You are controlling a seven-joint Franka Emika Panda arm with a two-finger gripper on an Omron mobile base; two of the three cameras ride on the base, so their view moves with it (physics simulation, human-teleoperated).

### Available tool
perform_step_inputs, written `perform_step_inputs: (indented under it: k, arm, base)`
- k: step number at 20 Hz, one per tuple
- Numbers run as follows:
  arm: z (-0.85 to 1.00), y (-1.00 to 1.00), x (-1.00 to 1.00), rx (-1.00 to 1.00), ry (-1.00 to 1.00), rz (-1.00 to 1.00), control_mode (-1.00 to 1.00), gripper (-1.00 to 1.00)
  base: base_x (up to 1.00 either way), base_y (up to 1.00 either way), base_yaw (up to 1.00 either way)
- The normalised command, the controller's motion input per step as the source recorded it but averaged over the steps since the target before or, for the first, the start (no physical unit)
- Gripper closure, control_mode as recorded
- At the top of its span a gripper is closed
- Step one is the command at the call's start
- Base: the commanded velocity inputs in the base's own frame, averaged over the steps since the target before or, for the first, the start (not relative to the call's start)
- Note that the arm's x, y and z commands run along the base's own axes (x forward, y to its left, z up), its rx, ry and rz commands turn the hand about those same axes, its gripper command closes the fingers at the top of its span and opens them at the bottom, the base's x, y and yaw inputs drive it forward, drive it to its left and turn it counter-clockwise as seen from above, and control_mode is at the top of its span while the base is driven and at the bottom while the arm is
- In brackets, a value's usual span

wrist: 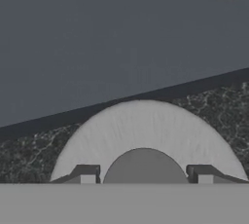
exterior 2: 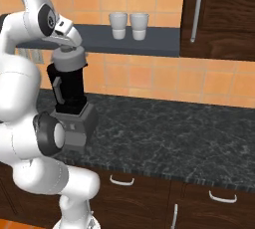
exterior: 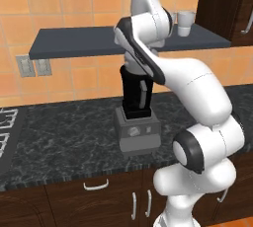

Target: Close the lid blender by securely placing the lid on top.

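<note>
The tool [wrist: 144, 173] pinches the knob of the lid [exterior 2: 69, 59] from both sides. The lid sits level on the blender [exterior 2: 72, 104], so it can seat squarely on the mouth.

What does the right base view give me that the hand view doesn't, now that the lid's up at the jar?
Right base view alone: the blender whole, jar on its grey base, and two white cups on the shelf.

Hand view alone: the fingers flanking the central knob, closed on it, with counter past the rim.

Both: the lid at the jar's mouth under the gripper; seating isn't clear.
</note>
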Motion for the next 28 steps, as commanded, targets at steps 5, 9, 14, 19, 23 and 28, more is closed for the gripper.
perform_step_inputs:
  k: [5, 9, 14, 19, 23, 28]
  arm:
    - [0.0, 0.44, 0.0, 0.0, -0.08, 0.0, -1.0, 1.0]
    - [0.04, 0.34, 0.0, 0.03, -0.02, 0.0, -1.0, 1.0]
    - [0.2, 0.41, -0.02, 0.07, 0.0, 0.0, -1.0, 1.0]
    - [0.11, 0.3, 0.0, 0.02, 0.0, 0.01, -1.0, 1.0]
    - [0.24, 0.47, 0.0, 0.02, 0.0, 0.0, -1.0, 1.0]
    - [0.06, 0.07, 0.0, 0.0, 0.01, 0.0, -1.0, 1.0]
  base:
    - [0.0, 0.0, 0.0]
    - [0.0, 0.0, 0.0]
    - [0.0, 0.0, 0.0]
    - [0.0, 0.0, 0.0]
    - [0.0, 0.0, 0.0]
    - [0.0, 0.0, 0.0]
